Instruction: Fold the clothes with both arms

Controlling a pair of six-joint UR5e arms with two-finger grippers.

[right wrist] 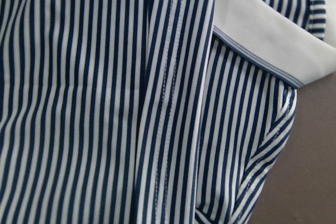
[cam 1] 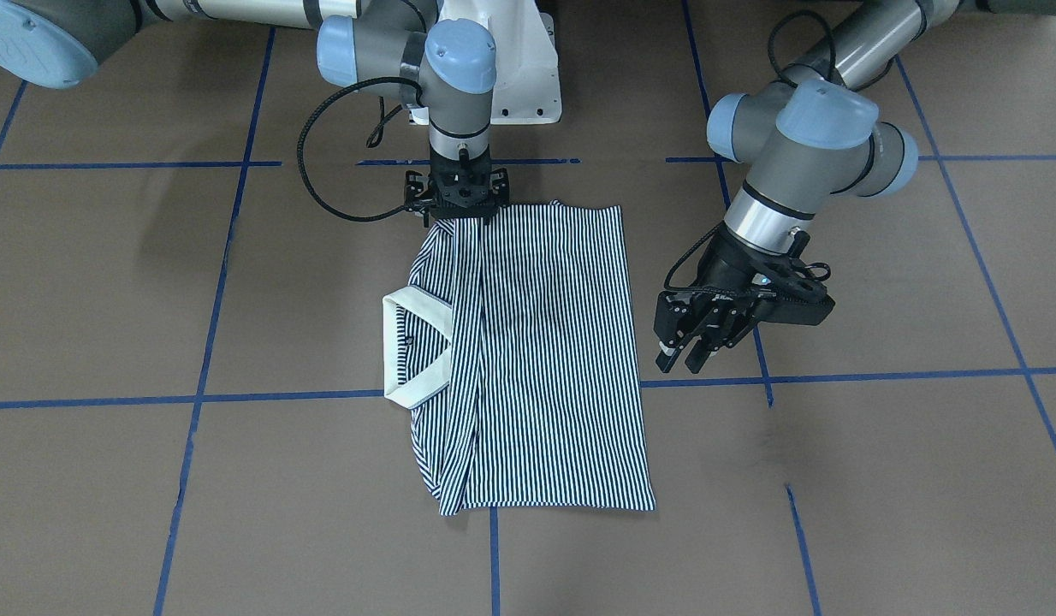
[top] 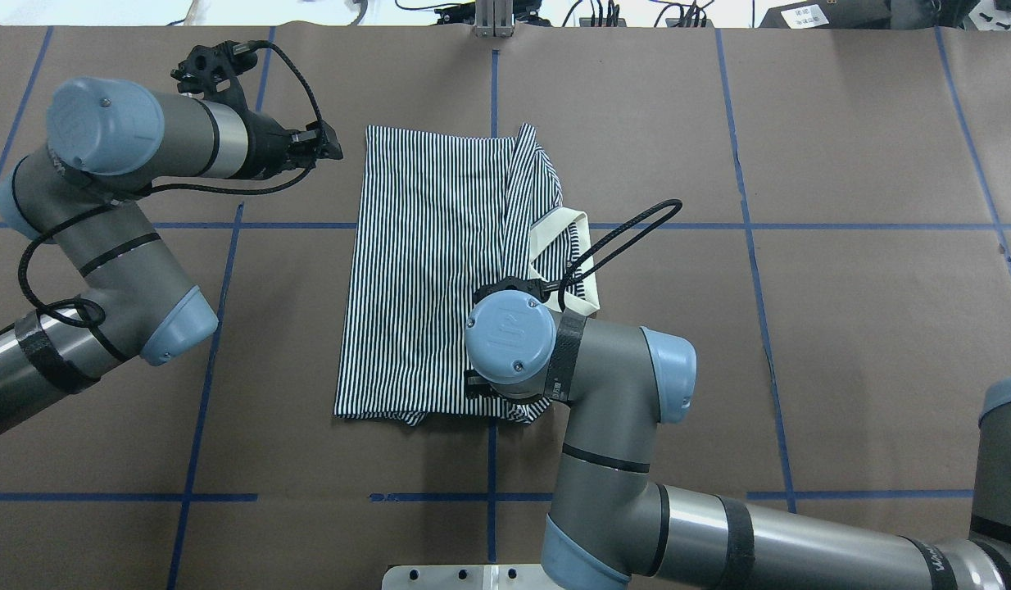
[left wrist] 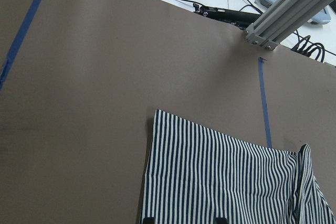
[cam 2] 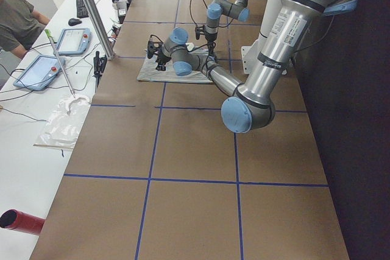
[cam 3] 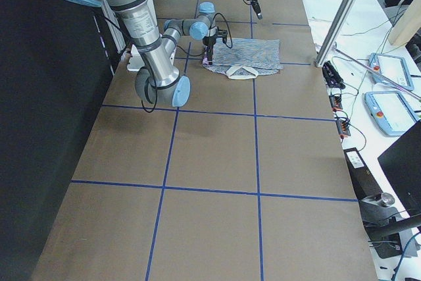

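The striped polo shirt [cam 1: 536, 359] lies flat on the brown table, both sleeves folded in, its cream collar [cam 1: 412, 351] pointing to the robot's right. My right gripper [cam 1: 462, 221] points straight down onto the shirt's edge nearest the robot, at the collar-side corner, jaws spread and no cloth pinched. In the overhead view its wrist hides its fingers and covers part of the shirt [top: 423, 287]. The right wrist view holds only flat striped cloth [right wrist: 105, 103], collar and a patch of brown table. My left gripper [cam 1: 682, 359] hangs open and empty above the table beside the hem, near the shirt's far corner [left wrist: 220, 182].
The white pedestal base [cam 1: 519, 77] stands at the table's robot side. An aluminium post [top: 493, 20] rises at the far edge. Blue tape lines [top: 489, 225] grid the brown surface. A side bench with tablets [cam 2: 61, 41] and a seated person [cam 2: 18, 22] runs along the operators' side.
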